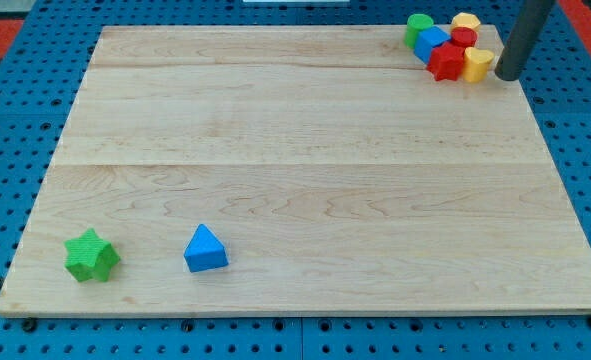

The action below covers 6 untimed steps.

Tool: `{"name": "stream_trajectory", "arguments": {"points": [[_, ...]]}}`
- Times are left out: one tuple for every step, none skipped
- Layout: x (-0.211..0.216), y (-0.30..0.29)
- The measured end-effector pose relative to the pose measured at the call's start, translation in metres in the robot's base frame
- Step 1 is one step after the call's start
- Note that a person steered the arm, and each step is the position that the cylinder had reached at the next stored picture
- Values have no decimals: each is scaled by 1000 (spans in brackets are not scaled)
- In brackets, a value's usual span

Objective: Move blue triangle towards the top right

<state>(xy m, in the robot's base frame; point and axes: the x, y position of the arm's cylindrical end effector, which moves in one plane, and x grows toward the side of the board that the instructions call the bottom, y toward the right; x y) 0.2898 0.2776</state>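
The blue triangle [205, 249] lies on the wooden board [305, 150] near the view's bottom left. My tip [507, 76] is at the view's top right, far from the triangle, just right of a cluster of blocks and close to the yellow block [477, 64] there. The rod rises out of the view's top edge.
A green star block [92, 256] lies left of the blue triangle. The top-right cluster holds a green block [419, 27], a blue block [433, 42], a red star-like block [445, 62], a red block [463, 38] and a yellow block [465, 21]. Blue pegboard surrounds the board.
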Motion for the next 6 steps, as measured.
{"name": "stream_trajectory", "arguments": {"points": [[-6,0],[29,-2],[33,-27],[21,-37],[6,-37],[8,-37]]}}
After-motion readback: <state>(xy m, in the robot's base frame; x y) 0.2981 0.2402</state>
